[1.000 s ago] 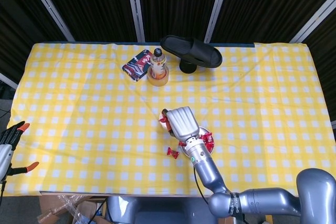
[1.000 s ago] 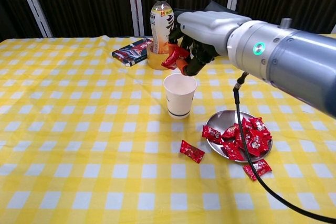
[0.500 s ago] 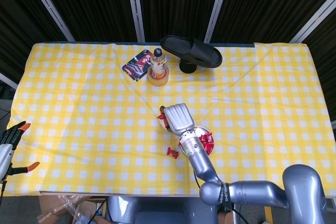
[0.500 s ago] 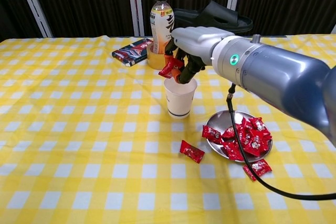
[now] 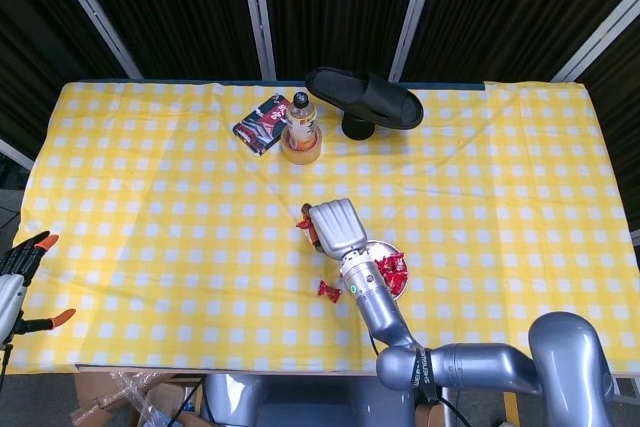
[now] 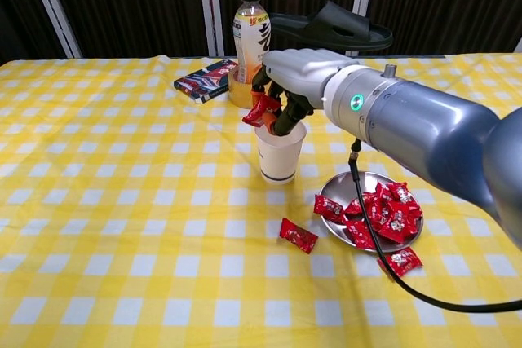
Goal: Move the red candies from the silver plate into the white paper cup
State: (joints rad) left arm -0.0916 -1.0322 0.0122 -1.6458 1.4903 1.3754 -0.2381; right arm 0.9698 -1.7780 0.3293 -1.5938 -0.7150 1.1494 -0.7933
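Your right robot hand (image 6: 285,79) pinches a red candy (image 6: 259,109) at the near-left rim of the white paper cup (image 6: 278,151), fingers dipping toward the mouth. The wrapper hangs partly outside the rim, so bring the candy over the centre of the opening before you release. More red candies sit on the silver plate (image 6: 331,185); two lie loose on the worktop (image 6: 122,226) beside it. Your left robot hand (image 5: 20,262) rests apart, fingers spread, holding nothing.
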